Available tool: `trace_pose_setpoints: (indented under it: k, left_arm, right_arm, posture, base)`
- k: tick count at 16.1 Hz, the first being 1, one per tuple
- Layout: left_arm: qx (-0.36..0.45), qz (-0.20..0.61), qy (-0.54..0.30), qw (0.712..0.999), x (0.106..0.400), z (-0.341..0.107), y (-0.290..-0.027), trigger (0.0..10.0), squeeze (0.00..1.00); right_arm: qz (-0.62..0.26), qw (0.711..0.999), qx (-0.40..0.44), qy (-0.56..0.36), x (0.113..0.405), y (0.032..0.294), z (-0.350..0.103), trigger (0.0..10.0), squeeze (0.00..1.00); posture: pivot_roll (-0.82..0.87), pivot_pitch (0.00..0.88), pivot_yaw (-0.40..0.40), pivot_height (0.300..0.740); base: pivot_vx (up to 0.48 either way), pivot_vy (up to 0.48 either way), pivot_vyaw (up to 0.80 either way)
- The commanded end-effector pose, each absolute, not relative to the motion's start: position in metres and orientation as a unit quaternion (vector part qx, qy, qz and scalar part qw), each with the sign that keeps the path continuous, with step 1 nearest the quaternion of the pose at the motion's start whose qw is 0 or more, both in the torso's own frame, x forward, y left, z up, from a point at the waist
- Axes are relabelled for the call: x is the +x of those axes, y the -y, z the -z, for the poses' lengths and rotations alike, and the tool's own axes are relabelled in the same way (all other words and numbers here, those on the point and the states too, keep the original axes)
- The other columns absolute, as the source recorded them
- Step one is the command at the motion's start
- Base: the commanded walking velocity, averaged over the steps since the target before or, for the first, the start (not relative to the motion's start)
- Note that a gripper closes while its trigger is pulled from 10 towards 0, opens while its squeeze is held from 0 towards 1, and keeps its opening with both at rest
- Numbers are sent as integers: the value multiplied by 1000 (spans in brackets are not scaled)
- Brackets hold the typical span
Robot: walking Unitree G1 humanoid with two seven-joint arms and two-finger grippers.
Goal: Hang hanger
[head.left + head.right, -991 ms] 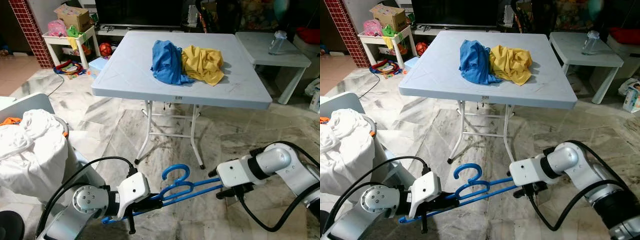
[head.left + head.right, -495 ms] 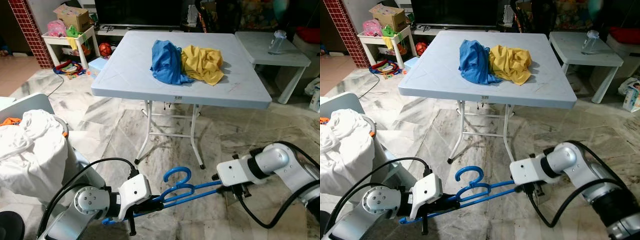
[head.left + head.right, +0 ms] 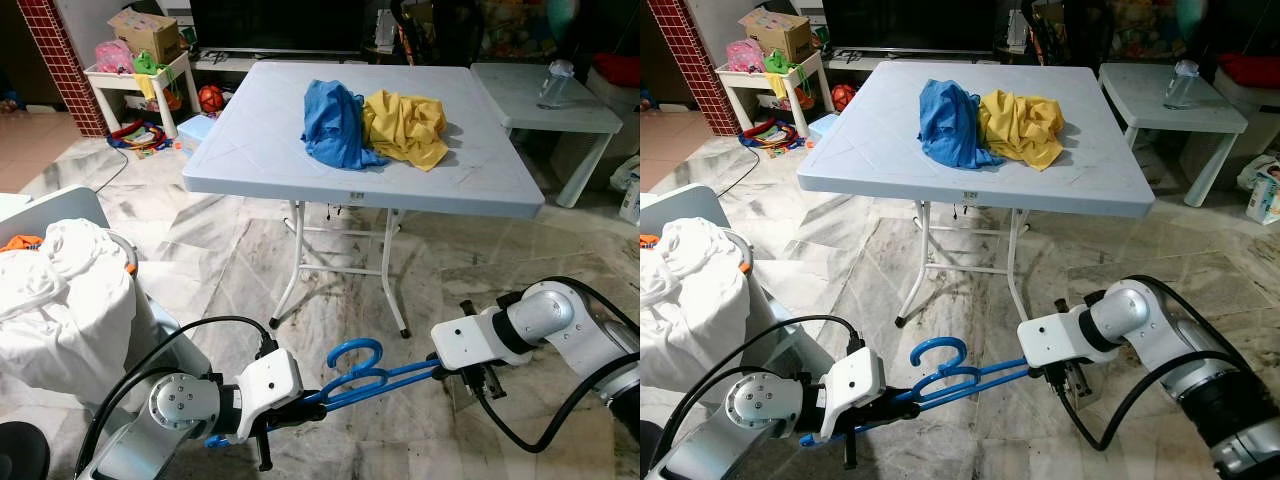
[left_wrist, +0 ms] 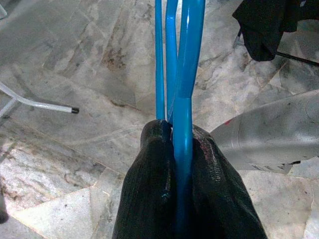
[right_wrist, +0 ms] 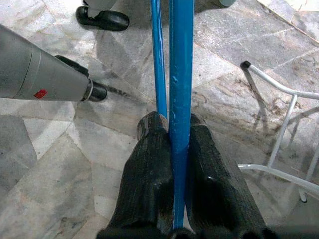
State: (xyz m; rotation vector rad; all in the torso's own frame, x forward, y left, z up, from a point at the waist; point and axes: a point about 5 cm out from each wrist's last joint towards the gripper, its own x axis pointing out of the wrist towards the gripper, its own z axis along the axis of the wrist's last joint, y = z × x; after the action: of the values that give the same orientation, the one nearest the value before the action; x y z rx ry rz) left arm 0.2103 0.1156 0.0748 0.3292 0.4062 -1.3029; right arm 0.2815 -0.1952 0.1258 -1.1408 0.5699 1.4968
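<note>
We hold the blue hanger [image 3: 365, 375] high above the floor [image 3: 250, 270], before the table [image 3: 280, 140]: left gripper [image 4: 175, 144] and right gripper [image 5: 174, 130] each pinch an end. We judge the carrying step underway; next we need a rail.

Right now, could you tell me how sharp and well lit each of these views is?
Eye views: evenly lit and sharp; the table throws a soft shadow on the floor. Left wrist view: hanger sharp between the left gripper fingers, floor slightly soft. Right wrist view: bright, crisp; right gripper clamps the hanger, no glare.
</note>
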Motion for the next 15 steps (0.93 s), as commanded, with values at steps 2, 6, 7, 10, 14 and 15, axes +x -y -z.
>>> trace_pose_setpoints:
  k: [2, 6, 7, 10, 14, 15]
  left_arm:
    - [173, 599, -182, 761, 212, -74, -115, 10000, 1000]
    - [188, 531, -104, 820, 237, -90, -114, 10000, 1000]
    - [167, 519, -101, 832, 240, -95, -114, 10000, 1000]
    - [193, 516, -104, 828, 235, -95, -123, 10000, 1000]
    - [203, 432, -75, 875, 244, -99, -141, 10000, 1000]
    - [197, 415, -67, 886, 245, -101, -142, 10000, 1000]
  right_arm:
    - [-636, 550, -485, -241, 284, 194, -130, 0, 0]
    - [-622, 570, -483, -233, 288, 194, -124, 0, 0]
    - [-604, 584, -495, -221, 293, 194, -121, 0, 0]
    - [-553, 612, -522, -217, 304, 203, -111, 0, 0]
    - [-504, 640, -533, -228, 309, 217, -102, 0, 0]
    - [-495, 646, -535, -229, 310, 220, -99, 0, 0]
  posture:
    - [0, 21, 5, 740]
    - [3, 22, 4, 740]
    - [3, 22, 4, 740]
    - [13, 25, -1, 740]
    - [20, 27, -7, 740]
    - [20, 27, -7, 740]
  base:
    - [0, 0, 0]
    - [0, 0, 0]
    - [0, 0, 0]
    - [0, 0, 0]
    - [0, 0, 0]
    - [0, 0, 0]
